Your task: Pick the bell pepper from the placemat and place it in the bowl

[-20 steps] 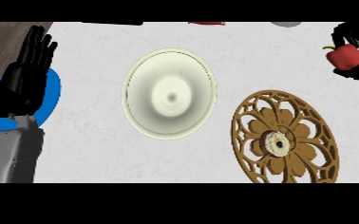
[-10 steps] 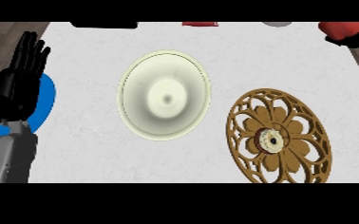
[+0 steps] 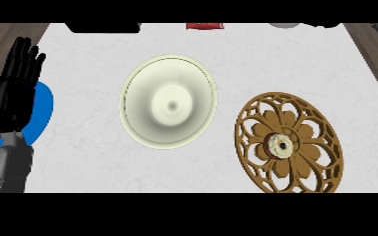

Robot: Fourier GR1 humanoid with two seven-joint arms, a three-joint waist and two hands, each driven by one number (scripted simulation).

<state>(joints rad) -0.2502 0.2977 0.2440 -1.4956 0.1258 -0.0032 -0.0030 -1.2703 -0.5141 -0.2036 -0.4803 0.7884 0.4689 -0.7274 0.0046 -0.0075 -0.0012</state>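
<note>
White, faintly marbled counter (image 3: 88,170), viewed steeply from above; brown strips are seen beyond its far corners. A cream bowl (image 3: 140,95), round and shallow, is set near the counter's middle. A gold placemat (image 3: 310,130) of openwork petals around a small pale hub is laid toward the near right corner, just beside the bowl and apart from it. A blue plate (image 3: 40,110) is shown at the left edge, partly covered by the left hand (image 3: 18,85), which is held flat above it with fingers straight and only slightly parted, pointing to the far edge; nothing is held. Its grey forearm (image 3: 15,165) is seen at the near left corner. Along the far edge, three objects are cut off by the frame: a black one (image 3: 103,27) toward the left, a small red one (image 3: 204,25) near the middle, and a grey one (image 3: 284,25) toward the right. Whether the red one is the bell pepper cannot be told, so the pepper's place cannot be given.
</note>
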